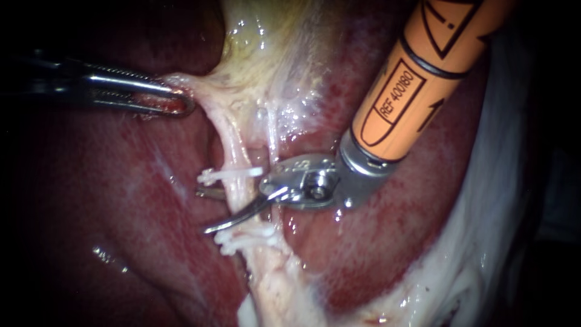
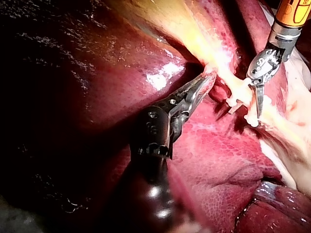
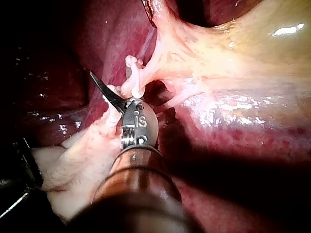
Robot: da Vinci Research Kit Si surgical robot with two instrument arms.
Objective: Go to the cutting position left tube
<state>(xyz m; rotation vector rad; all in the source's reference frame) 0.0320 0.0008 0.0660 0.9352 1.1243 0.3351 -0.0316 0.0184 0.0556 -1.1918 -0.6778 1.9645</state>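
Blades of the right instrument stand open across the left tube. One blade lies in front of it and the other shows just behind, on its left side. Whether either blade touches the tube cannot be told.

The tube is a pale cord running down from the gallbladder over the red liver. The blades sit between two white clips on it, the upper clip just above them and the lower clip just below. Only a narrow stretch of bare tube shows between the clips, and the front blade lies close to the lower one. A thinner strand runs down just right of the tube and passes behind the instrument, showing again below it.

Well to the left, the left instrument has its jaws closed on a flap of pale tissue at the gallbladder's edge, which stretches taut toward it. White fatty tissue borders the liver on the right.
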